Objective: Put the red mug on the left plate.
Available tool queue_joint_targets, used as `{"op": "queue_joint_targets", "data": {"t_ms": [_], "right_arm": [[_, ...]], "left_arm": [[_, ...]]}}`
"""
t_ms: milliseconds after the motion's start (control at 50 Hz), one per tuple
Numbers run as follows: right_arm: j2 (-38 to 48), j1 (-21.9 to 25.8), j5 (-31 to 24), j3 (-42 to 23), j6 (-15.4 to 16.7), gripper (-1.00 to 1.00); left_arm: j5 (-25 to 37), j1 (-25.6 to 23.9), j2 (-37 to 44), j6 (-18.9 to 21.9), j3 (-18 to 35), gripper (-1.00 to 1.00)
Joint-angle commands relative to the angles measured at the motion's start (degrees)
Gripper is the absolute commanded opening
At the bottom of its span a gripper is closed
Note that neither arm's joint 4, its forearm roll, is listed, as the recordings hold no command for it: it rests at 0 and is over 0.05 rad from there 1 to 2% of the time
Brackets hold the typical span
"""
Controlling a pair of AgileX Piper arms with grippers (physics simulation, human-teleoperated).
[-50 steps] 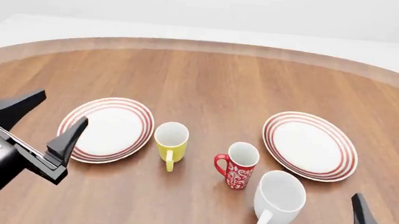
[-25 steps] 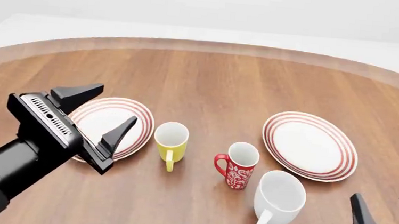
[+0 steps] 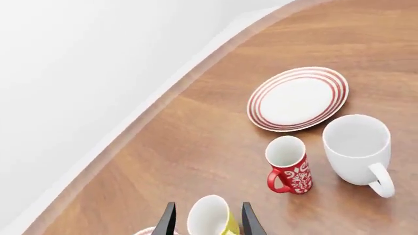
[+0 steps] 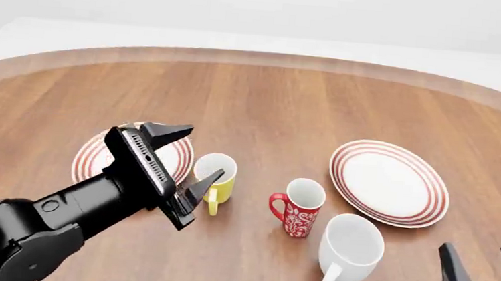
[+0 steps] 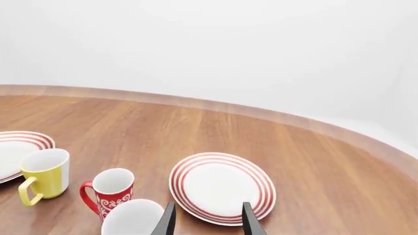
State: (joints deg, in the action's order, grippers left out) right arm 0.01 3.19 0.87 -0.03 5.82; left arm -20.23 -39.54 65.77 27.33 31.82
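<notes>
The red mug point(image 4: 299, 208) with white swirls stands upright mid-table, handle to the left, between the yellow mug point(image 4: 215, 176) and the white mug point(image 4: 349, 247). It also shows in the left wrist view point(image 3: 289, 166) and the right wrist view point(image 5: 111, 191). The left plate point(image 4: 88, 158) is partly hidden behind my left arm. My left gripper point(image 4: 203, 151) is open and empty, hovering over the plate's right edge and the yellow mug point(image 3: 210, 223), left of the red mug. My right gripper point(image 4: 479, 256) is open and empty at the near right.
The right plate point(image 4: 389, 181) lies right of the red mug. The large white mug point(image 3: 358, 149) stands close to the red mug's near right, handle toward me. The table's curved far edge point(image 4: 257, 59) runs across the back.
My left arm has swung right and forward, from the near left edge across the left plate to the yellow mug. The right gripper and all mugs have not moved.
</notes>
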Motion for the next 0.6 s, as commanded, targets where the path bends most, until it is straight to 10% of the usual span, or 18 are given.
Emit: {"op": "queue_joint_targets", "data": {"t_ms": [20,600], "right_arm": [[0.00,0.28,0.30,0.01,0.30,1.00],[0.00,0.97,0.49,0.02,0.75,1.00]], "left_arm": [[-1.42,-2.57,6.08,0.99,1.56,1.00],[1.81,-8.79,20.75,-6.11,8.14,1.00]]}}
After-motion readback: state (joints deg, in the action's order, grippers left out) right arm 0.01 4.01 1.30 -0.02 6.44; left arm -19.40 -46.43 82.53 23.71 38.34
